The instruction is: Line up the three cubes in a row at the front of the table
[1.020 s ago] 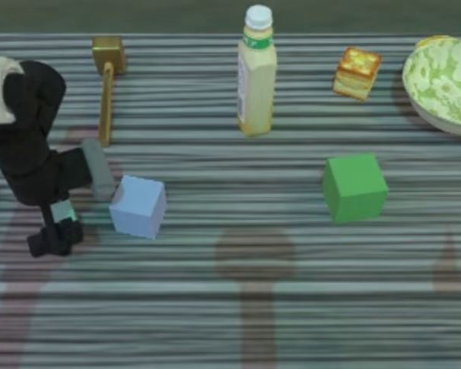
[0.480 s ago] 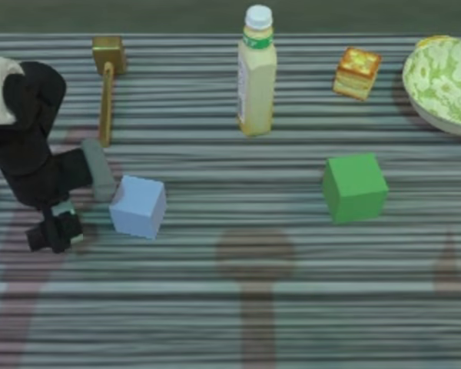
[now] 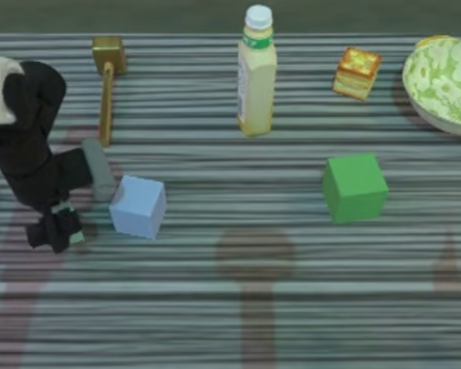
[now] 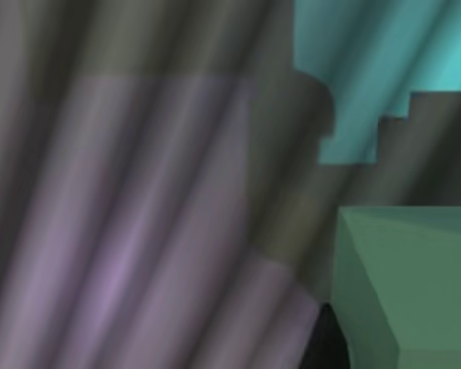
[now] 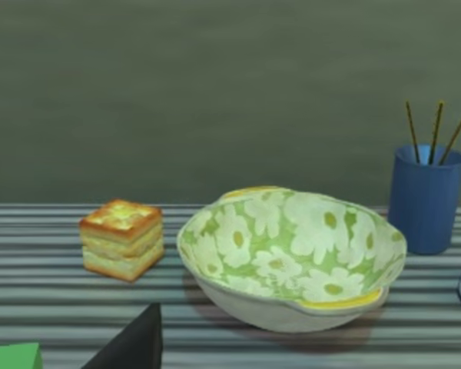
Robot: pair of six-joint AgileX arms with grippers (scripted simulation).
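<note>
On the striped table (image 3: 238, 307), my left gripper (image 3: 55, 229) stands open at the left, down over the small mint-green cube (image 3: 64, 206). Only slivers of that cube show past the black fingers. In the left wrist view the cube (image 4: 407, 284) fills the corner, against a dark finger (image 4: 323, 342). The lavender-blue cube (image 3: 138, 206) sits just right of that gripper. The bright green cube (image 3: 355, 187) rests right of centre. My right arm is out of the top view; its gripper (image 5: 207, 363) is open, and only one dark fingertip (image 5: 142, 342) shows.
Along the back stand a brass hammer (image 3: 107, 84), a cream bottle (image 3: 256, 73), a layered piece of bread or cake and a flowered bowl (image 3: 446, 81). A blue cup with sticks (image 5: 425, 196) stands beyond the bowl. The front strip holds only shadows.
My left gripper has shifted slightly toward the back and settled lower over the mint-green cube, covering more of it. The other cubes have not moved.
</note>
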